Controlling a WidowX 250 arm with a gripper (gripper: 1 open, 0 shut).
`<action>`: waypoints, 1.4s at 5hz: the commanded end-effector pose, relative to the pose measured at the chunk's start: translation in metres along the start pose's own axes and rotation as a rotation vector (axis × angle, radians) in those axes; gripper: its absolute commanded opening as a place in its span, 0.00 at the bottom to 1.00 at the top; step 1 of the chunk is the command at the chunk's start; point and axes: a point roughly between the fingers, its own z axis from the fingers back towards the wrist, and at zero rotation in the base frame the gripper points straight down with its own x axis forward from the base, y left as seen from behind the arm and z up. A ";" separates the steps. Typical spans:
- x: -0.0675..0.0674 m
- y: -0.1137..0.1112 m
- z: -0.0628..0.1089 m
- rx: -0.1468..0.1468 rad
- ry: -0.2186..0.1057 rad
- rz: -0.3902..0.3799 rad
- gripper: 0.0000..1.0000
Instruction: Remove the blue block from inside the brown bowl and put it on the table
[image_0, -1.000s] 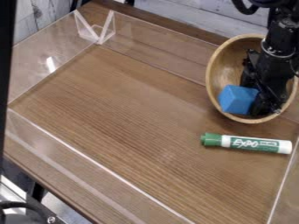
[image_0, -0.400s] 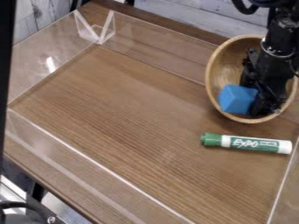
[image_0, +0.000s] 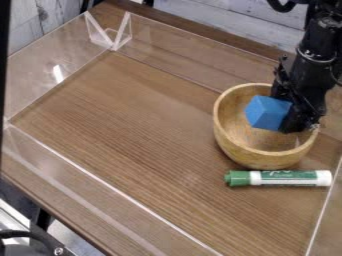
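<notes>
The brown bowl (image_0: 257, 146) sits on the table (image_0: 134, 130) at the right. The blue block (image_0: 270, 112) shows over the bowl's far side, just left of the black fingers. My gripper (image_0: 294, 110) comes down from the top right into the bowl and is shut on the blue block's right side. The fingertips are partly hidden behind the block and the bowl's rim.
A green-capped Expo marker (image_0: 278, 178) lies on the table just in front of the bowl. Low clear acrylic walls (image_0: 107, 35) edge the tabletop at the back and left. The right table edge runs close to the bowl.
The bowl now sits further left and nearer the front, and the marker lies a little nearer the front. The gripper and the blue block have barely shifted in the picture.
</notes>
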 end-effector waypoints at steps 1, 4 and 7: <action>0.005 0.009 0.038 0.049 -0.098 0.007 0.00; 0.002 0.008 0.039 0.045 -0.105 -0.015 0.00; 0.001 0.006 0.037 0.042 -0.116 -0.035 0.00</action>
